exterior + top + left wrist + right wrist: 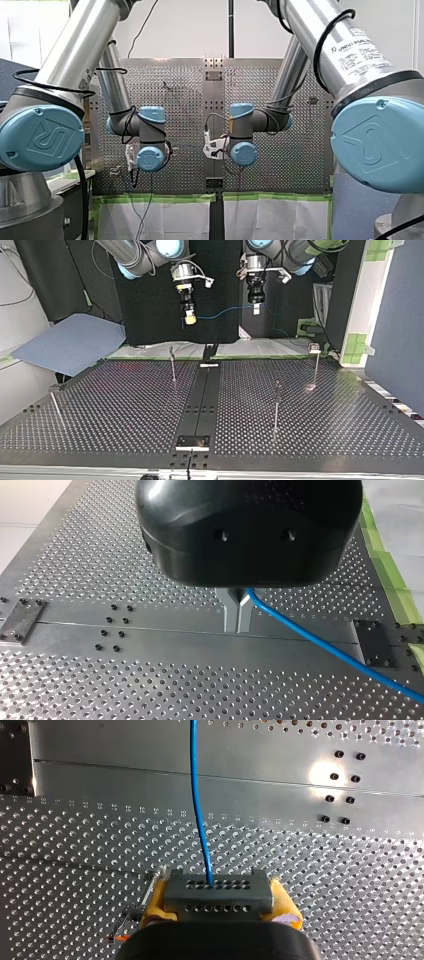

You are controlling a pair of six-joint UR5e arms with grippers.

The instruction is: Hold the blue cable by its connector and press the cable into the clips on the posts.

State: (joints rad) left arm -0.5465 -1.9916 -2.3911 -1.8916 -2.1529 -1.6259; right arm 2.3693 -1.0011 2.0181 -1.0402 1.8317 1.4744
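Note:
The blue cable (220, 314) hangs stretched between my two grippers, high above the perforated table (125, 405). My right gripper (220, 906), with yellow pads (155, 902), is shut on the cable's dark grey connector (217, 887), and the blue cable (197, 795) runs straight ahead out of it. My left gripper (238, 626) has its metal fingers shut on the blue cable (325, 645), which trails away to one side. In the top view my right gripper (190, 317) is at the left and my left gripper (256, 307) at the right. Thin posts (172, 362) (276, 405) (315, 362) stand below.
Another slanted post (54, 402) stands at the table's left edge in the top view. A dark centre strip with a small plate (192, 441) divides the table. A blue sheet (70, 342) lies beyond the far left corner. Green tape (160, 197) lines the table's edge.

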